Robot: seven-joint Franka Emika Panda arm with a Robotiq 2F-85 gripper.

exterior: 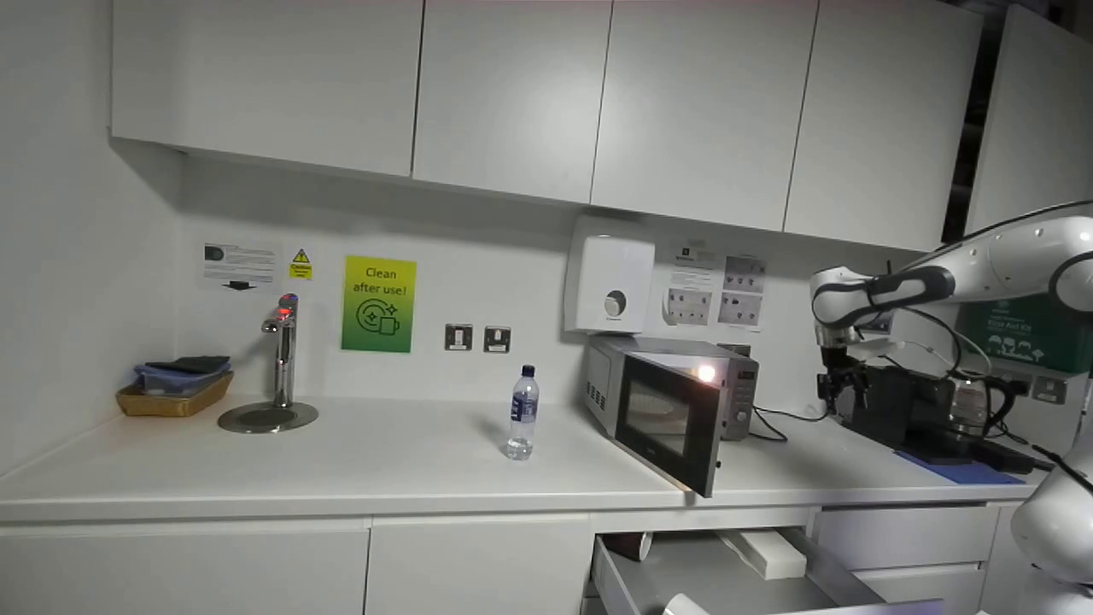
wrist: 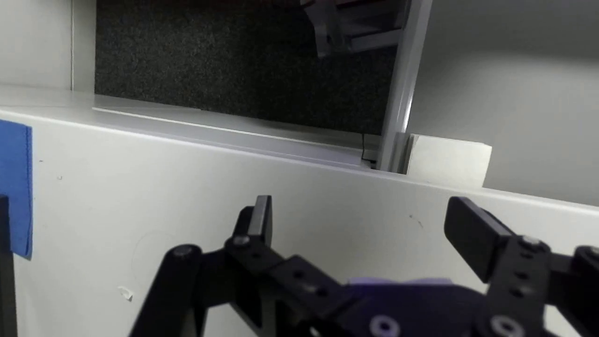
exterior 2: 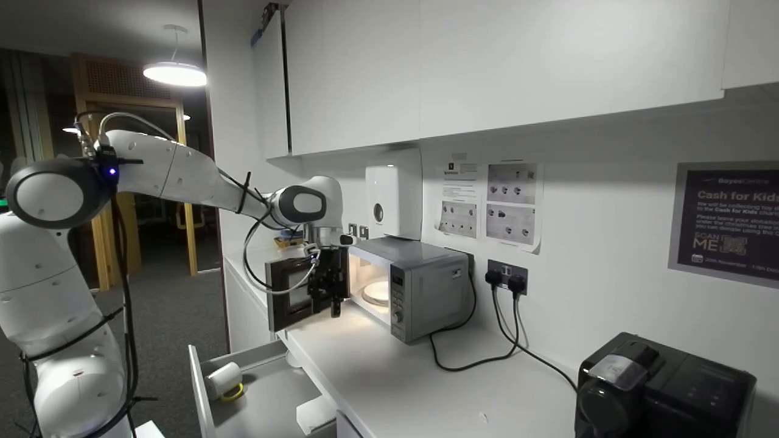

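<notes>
in an exterior view, the counter [exterior: 384, 457] bears, from left to right, a basket [exterior: 173, 405], a tap [exterior: 284, 359], a bottle [exterior: 522, 414], the microwave [exterior: 604, 384] with its door [exterior: 670, 418] standing out toward the near side, a coffee machine [exterior: 888, 410] and a jug [exterior: 969, 408]. a dispenser [exterior: 608, 278] hangs on the wall [exterior: 495, 282] above the microwave, beneath the cupboards [exterior: 512, 85]. the gripper [wrist: 362, 220] is over the counter, between microwave and coffee machine. below, in the pulled-out drawer [exterior: 683, 559], a cup [exterior: 628, 545] lies at the far left, a box [exterior: 773, 555] at the far right and a mug [exterior 2: 224, 378] on the near side.
</notes>
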